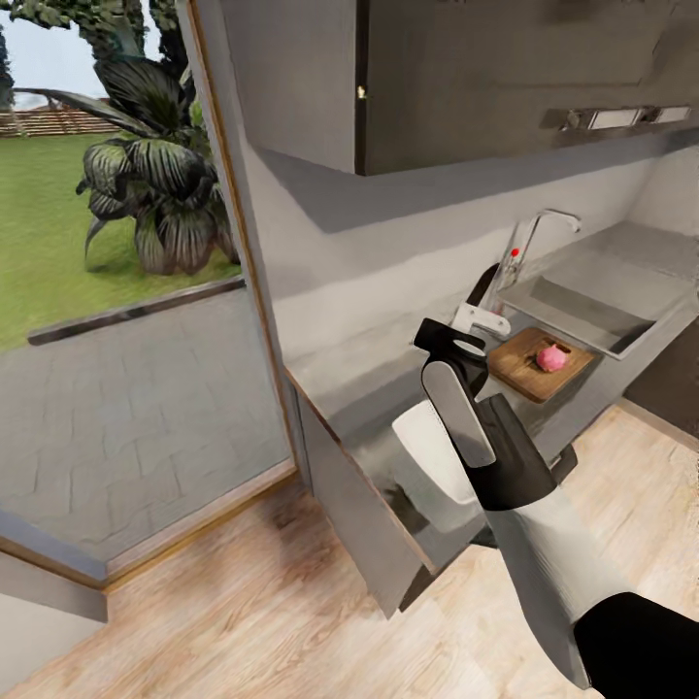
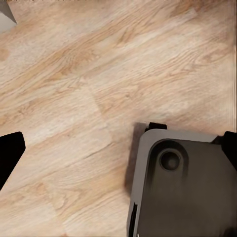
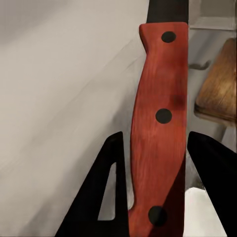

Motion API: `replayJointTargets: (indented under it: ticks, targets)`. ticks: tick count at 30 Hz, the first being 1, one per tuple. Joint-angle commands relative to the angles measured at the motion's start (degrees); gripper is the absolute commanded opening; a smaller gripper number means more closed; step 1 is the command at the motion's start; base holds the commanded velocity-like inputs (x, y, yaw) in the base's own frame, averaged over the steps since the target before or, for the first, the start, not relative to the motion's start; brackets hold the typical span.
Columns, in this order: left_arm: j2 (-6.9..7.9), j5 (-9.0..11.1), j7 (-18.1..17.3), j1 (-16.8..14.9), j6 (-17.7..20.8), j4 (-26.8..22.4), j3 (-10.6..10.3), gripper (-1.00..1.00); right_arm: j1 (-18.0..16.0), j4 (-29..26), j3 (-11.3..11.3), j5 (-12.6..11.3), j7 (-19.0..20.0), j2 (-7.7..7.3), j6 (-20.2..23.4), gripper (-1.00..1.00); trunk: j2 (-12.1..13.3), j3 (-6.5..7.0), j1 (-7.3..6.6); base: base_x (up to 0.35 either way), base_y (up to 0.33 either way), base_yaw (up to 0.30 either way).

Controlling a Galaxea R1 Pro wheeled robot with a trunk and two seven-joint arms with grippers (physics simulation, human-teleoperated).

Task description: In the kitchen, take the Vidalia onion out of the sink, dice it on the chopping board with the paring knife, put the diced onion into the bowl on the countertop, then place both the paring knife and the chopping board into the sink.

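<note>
My right gripper (image 1: pixel 464 338) is over the grey countertop (image 1: pixel 349 374), shut on the paring knife (image 3: pixel 159 113). The knife's reddish-brown handle sits between the two black fingers (image 3: pixel 111 168), and its dark blade (image 1: pixel 482 285) points toward the sink (image 1: pixel 592 301). The brown chopping board (image 1: pixel 529 374) lies on the countertop just before the sink, with the pinkish round onion (image 1: pixel 551 358) on it. A corner of the chopping board (image 3: pixel 219 84) is beyond the handle. The white bowl (image 1: pixel 427 456) sits on the counter, partly hidden under my right forearm. My left gripper (image 2: pixel 118 148) hangs open above the floor.
A chrome tap (image 1: pixel 539 233) with a red dot stands behind the sink. Dark wall cabinets (image 1: pixel 466 78) hang overhead. A glass door (image 1: pixel 116 291) at left looks onto a patio and plants. The wooden floor (image 2: pixel 98 74) and my grey base (image 2: pixel 182 187) lie below.
</note>
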Motion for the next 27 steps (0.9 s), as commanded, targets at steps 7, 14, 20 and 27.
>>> replayJointTargets:
  ticks: [7,14,20,27]
  targets:
    - [0.06,0.3,0.3,0.0,-0.1,-0.1,-0.2,1.00,-0.1,-0.1,0.9,-0.2,-0.4,-0.12,1.8,-1.00,-0.1,0.36,0.05,-0.054,-0.305,0.000]
    - [0.06,0.3,0.3,0.0,-0.1,0.0,-0.3,1.00,2.2,-3.8,3.3,-0.1,-0.3,-2.32,2.8,-1.00,-0.1,0.39,0.05,-0.082,-0.305,0.000]
    - [0.06,0.3,0.3,0.0,-0.1,0.0,-0.2,1.00,3.2,-7.4,3.4,-0.1,0.2,-9.00,2.4,-1.00,-0.1,0.40,0.05,-0.082,-0.305,0.000]
    - [0.03,0.3,0.3,0.0,-0.1,0.0,-0.2,1.00,6.9,-8.3,3.4,-0.1,7.7,-16.32,-3.5,-1.00,-0.1,0.40,0.05,-0.082,-0.304,0.000]
